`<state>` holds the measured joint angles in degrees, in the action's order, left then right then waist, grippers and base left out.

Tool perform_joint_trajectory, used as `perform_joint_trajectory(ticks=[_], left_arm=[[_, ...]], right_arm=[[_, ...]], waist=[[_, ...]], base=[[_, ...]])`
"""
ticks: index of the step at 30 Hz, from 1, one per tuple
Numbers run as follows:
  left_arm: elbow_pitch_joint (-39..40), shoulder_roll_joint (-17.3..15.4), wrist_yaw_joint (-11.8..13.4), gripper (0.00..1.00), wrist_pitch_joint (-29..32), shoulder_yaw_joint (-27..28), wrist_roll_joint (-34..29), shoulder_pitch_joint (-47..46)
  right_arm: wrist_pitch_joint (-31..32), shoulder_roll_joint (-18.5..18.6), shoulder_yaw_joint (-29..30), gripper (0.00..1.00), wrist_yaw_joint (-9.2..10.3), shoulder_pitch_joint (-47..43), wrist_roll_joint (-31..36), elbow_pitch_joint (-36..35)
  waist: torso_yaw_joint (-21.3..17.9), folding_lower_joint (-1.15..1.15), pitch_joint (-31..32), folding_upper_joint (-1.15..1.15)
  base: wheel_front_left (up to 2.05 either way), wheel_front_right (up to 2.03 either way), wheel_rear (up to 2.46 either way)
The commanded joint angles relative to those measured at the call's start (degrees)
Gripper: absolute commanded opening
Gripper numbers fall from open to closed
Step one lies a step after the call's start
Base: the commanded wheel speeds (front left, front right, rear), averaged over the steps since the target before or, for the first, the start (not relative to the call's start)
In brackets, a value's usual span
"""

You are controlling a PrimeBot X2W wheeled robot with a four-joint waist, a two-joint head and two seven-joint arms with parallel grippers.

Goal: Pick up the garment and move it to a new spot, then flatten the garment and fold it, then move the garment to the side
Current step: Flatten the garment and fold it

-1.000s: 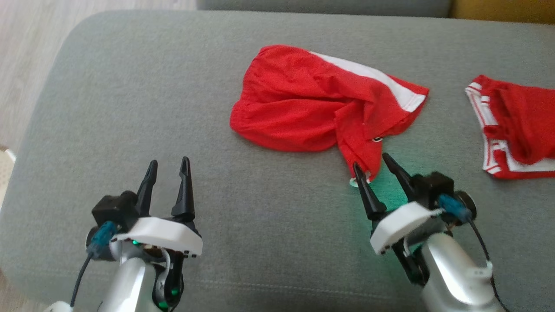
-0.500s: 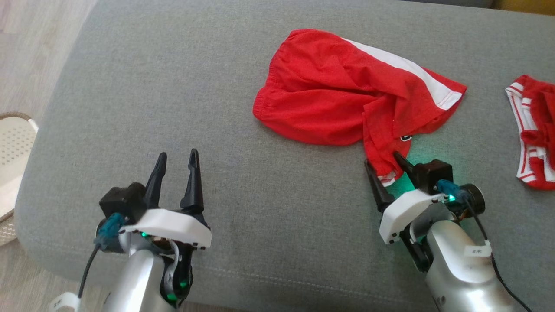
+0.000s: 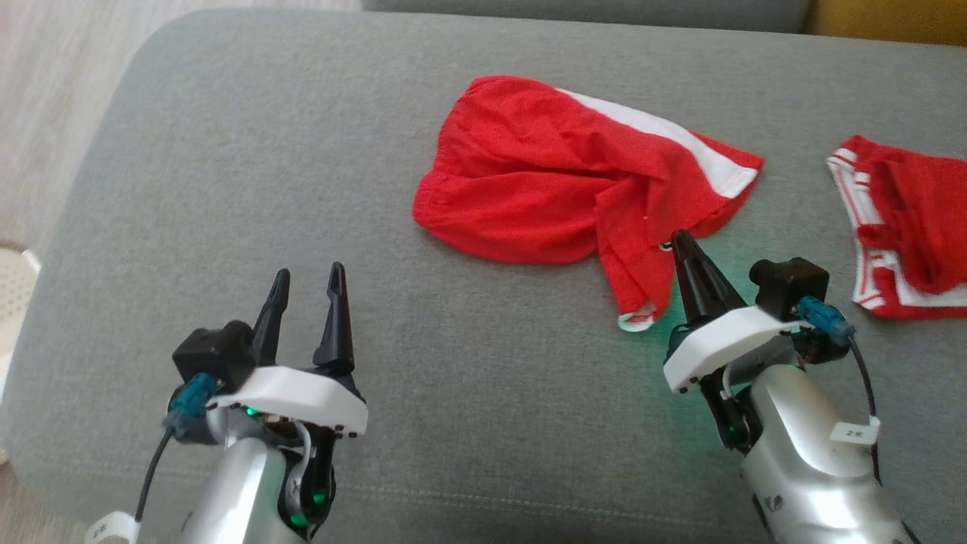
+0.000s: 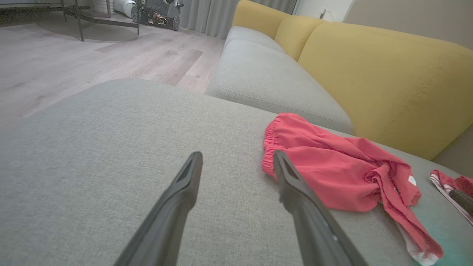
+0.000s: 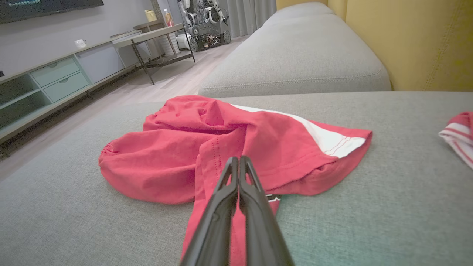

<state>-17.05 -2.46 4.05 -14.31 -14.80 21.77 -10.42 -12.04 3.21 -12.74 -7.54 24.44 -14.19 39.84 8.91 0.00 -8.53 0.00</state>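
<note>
The garment (image 3: pixel 529 189) is a pair of red shorts with a white side stripe, lying crumpled on the grey sofa seat (image 3: pixel 227 189). One leg trails toward me. My right gripper (image 3: pixel 682 240) is shut, its tips together just above the right edge of that trailing leg. In the right wrist view the closed fingers (image 5: pixel 238 160) lie over the red fabric (image 5: pixel 166 159). My left gripper (image 3: pixel 308 276) hovers open over bare cushion, well left of the garment. The left wrist view has its fingers (image 4: pixel 236 157) spread, with the shorts (image 4: pixel 332 173) beyond the right one.
A second red garment with white stripes (image 3: pixel 906 227) lies at the right edge of the seat. The yellow backrest (image 4: pixel 388 74) rises behind the cushion. A pale perforated basket (image 3: pixel 11 279) stands on the floor at the left. The cushion's front edge is near my arms.
My right gripper moved forward along the trailing leg and closed above the cloth. The left gripper stayed open and in place. The head camera shifted between frames.
</note>
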Motion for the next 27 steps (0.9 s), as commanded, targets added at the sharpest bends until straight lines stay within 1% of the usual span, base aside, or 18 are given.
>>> perform_joint_trajectory(ticks=[1, 4, 7, 12, 16, 17, 18, 19, 27], left_arm=[[1.5, -0.4, 0.0, 1.00, -0.7, 1.9, -0.1, -0.8], [1.3, -0.4, -0.2, 1.00, -0.7, 1.6, -0.1, -0.7], [1.4, -0.4, -0.3, 1.00, -0.7, 1.6, -0.1, -0.4], [1.9, -0.4, -0.6, 1.00, -0.7, 2.1, -0.7, 0.5], [3.1, -0.4, -1.4, 1.00, -0.7, 2.2, -0.9, 1.7], [3.5, -0.4, -1.5, 1.00, -0.7, 2.2, -1.0, 2.0], [3.8, -0.4, -1.6, 1.00, -0.7, 2.2, -1.1, 2.4], [4.0, -0.4, -1.7, 1.00, -0.7, 2.2, -1.3, 2.8], [4.9, -0.4, -2.1, 1.00, -0.7, 2.0, -2.2, 4.0]], right_arm=[[-0.4, -0.3, -1.1, 0.00, 0.05, 1.8, 0.5, -2.0], [-0.4, -0.3, -0.5, 0.00, 0.05, 0.7, 2.3, -3.3], [-1.2, -0.3, 2.0, 0.00, 0.05, -1.0, 3.5, -5.7], [-2.3, -0.3, 6.1, 0.00, 0.05, -5.8, 5.1, -11.9], [-2.7, -0.3, 8.7, 0.00, 0.05, -10.7, 6.6, -16.9], [-2.8, -0.3, 9.2, 0.08, 0.05, -11.9, 6.6, -17.8], [-2.8, -0.3, 9.7, 0.82, 0.05, -12.9, 6.7, -18.6], [-2.8, -0.3, 10.0, 1.00, 0.05, -13.8, 6.9, -19.1], [-2.9, -0.3, 10.6, 1.00, 0.05, -16.1, 7.7, -20.8]], waist=[[-0.7, 0.00, 0.5, 0.00], [-1.3, 0.00, 1.3, 0.00], [-1.7, 0.00, 2.0, 0.00], [-2.9, 0.00, 3.0, 0.00], [-4.1, 0.00, 3.6, 0.00], [-4.4, 0.00, 3.7, 0.00], [-4.7, 0.00, 3.8, 0.00], [-4.9, 0.00, 3.8, 0.00], [-5.3, 0.00, 3.9, 0.00]], base=[[0.00, 0.00, 0.00], [0.00, 0.00, 0.00], [0.00, 0.00, 0.00], [0.00, 0.00, 0.00], [0.00, 0.00, 0.00], [0.00, 0.00, 0.00], [0.00, 0.00, 0.00], [0.00, 0.00, 0.00], [0.00, 0.00, 0.00]])
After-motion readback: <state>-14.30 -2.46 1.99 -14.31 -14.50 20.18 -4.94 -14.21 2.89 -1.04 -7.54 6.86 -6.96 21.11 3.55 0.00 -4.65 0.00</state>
